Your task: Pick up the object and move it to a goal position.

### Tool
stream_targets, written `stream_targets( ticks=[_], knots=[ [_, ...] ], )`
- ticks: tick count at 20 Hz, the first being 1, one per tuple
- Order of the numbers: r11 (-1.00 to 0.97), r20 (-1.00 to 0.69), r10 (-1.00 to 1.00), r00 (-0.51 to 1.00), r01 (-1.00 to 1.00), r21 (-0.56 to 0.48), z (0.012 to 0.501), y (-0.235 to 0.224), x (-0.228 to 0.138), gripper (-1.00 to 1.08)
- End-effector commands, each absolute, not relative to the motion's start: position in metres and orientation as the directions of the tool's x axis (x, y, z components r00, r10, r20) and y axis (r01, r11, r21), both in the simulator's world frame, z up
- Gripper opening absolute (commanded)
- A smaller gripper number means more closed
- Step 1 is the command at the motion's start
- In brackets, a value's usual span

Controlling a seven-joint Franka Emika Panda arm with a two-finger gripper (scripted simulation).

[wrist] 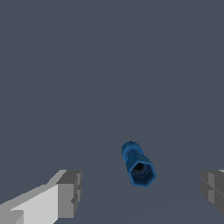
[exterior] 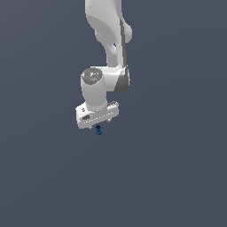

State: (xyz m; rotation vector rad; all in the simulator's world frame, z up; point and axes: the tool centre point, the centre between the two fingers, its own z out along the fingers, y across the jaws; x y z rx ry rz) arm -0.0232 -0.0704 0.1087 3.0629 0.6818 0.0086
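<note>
The object point(exterior: 99, 131) is a tiny bright-blue dumbbell-like piece, seen just under the white hand in the exterior view. In the wrist view the object point(wrist: 138, 165) points one blocky, hollow-looking end toward the camera and lies between the two grey fingertips, about midway from each. My gripper point(exterior: 97, 127) points down over it. In the wrist view the gripper point(wrist: 141, 192) is open wide and neither fingertip point(wrist: 70, 192) touches the object. Whether the object rests on the floor cannot be told.
Plain dark grey-blue ground fills both views. The white arm point(exterior: 108, 44) comes down from the top of the exterior view. No other object shows.
</note>
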Motion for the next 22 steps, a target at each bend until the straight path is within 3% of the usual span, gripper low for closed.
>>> stream_targets(
  ticks=[1, 22],
  knots=[
    [-0.89, 0.003, 0.456, 0.89, 0.456, 0.003, 0.103, -0.076, -0.026, 1.0],
    [-0.86, 0.0, 0.511, 0.86, 0.511, 0.0, 0.066, -0.085, -0.032, 1.0]
  ],
)
